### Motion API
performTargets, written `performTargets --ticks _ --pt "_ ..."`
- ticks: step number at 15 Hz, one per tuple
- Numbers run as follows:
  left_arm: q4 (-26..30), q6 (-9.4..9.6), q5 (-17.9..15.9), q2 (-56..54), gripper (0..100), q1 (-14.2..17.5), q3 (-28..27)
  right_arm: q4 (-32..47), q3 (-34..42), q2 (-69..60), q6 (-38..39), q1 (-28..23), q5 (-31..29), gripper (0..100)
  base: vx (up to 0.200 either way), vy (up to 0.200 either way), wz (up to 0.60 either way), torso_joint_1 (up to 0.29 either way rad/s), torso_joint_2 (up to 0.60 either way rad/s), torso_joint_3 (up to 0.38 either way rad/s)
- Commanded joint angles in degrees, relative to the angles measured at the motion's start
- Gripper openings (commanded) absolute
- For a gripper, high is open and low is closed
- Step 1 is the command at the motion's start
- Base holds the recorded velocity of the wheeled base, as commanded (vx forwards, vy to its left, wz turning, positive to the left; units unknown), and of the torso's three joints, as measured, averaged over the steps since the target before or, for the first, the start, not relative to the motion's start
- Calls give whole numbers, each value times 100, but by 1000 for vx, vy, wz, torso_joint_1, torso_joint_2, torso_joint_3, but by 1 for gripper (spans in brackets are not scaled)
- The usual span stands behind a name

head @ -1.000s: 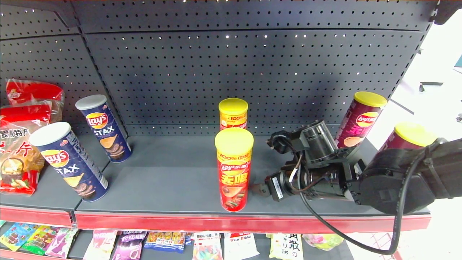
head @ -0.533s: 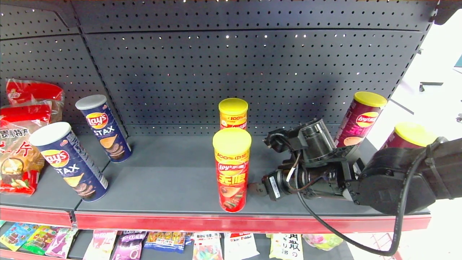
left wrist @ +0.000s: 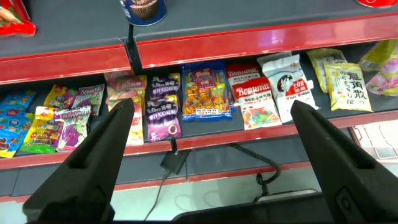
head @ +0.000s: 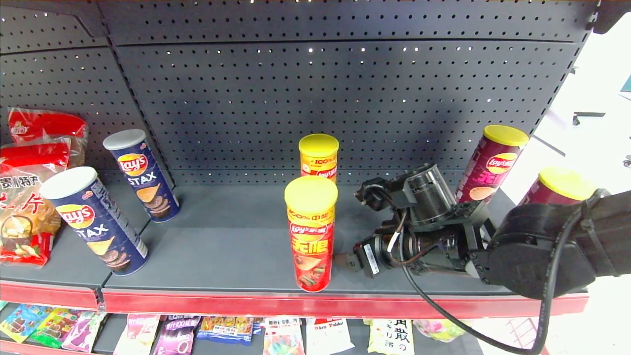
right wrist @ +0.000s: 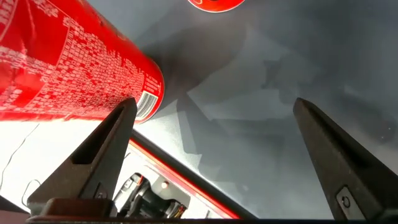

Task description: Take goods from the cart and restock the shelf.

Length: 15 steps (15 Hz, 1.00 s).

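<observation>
A dark grey shelf [head: 236, 231] with a red front edge carries tall crisp cans, every lid on (so nothing inside them shows). The red can [head: 310, 236] stands upright at the middle of the front edge. It has a yellow lid, a yellow band just under the lid and a glossy red body with pictures low on its side. A second yellow-lidded can [head: 318, 155] stands right behind it, near the back panel.

Two blue cans [head: 93, 222] stand toward the shelf's left end beside snack bags [head: 29, 197]. Two maroon cans [head: 493, 160] stand at the right end.

The right gripper [right wrist: 211, 106] lies low over the shelf just right of the red can, fingers spread wide and holding nothing. One finger is just beside the can's base.

The left gripper [left wrist: 211, 106] hangs spread wide before the lower shelf [left wrist: 186, 134], which holds rows of small sweet packets [left wrist: 205, 93].
</observation>
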Motion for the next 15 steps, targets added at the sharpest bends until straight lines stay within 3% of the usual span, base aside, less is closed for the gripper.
performTargets --ticks 1,8,15 --pt "1 6 1 9 100 -1 0 -4 7 -3 2 -3 -2 100 0 0 0 0 0 0" --pt "1 6 1 9 100 -1 0 -4 95 -73 2 -21 -11 100 0 0 0 0 0 0" --pt "1 6 1 9 100 8 0 -4 1097 -1233 116 -30 -99 100 0 0 0 0 0 0"
